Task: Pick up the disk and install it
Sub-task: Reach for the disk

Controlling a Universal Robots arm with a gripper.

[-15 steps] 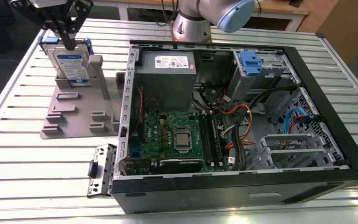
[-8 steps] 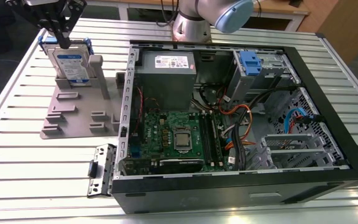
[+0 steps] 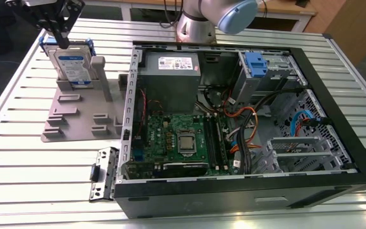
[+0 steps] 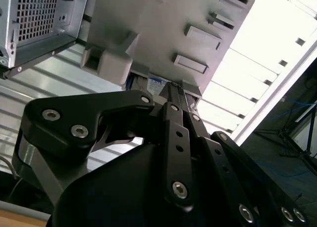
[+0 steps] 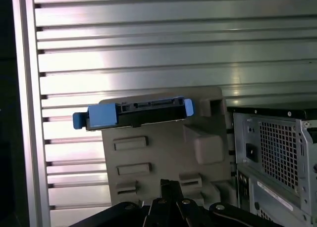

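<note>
Slatted metal table is carrying everything. The open computer case is lying on its side on it, insides showing: green motherboard, grey power supply box, and a grey drive cage with a blue latch in the case's far corner.

A grey fixture is sitting on the table just outside the case, on the exterior view's left of it, close to the case wall. A small grey bracket is lying flat against the case's near corner on that same side.

The disk is standing upright on edge in a slot at the fixture's far end, outside the case and not installed. It is showing as a flat silver rectangle with a white-and-blue label facing the exterior camera and blue plastic rails running along both side edges. In the first wrist view the disk is showing its dark top edge with a blue rail end at each tip.

My gripper is hanging over the disk's top edge, outside the case. I am keeping the fingers pressed together with nothing between them. In the first wrist view the tips are sitting over the fixture base, apart from the disk. In the second wrist view my gripper is pointing at the fixture's blocks by the disk's slot.
</note>
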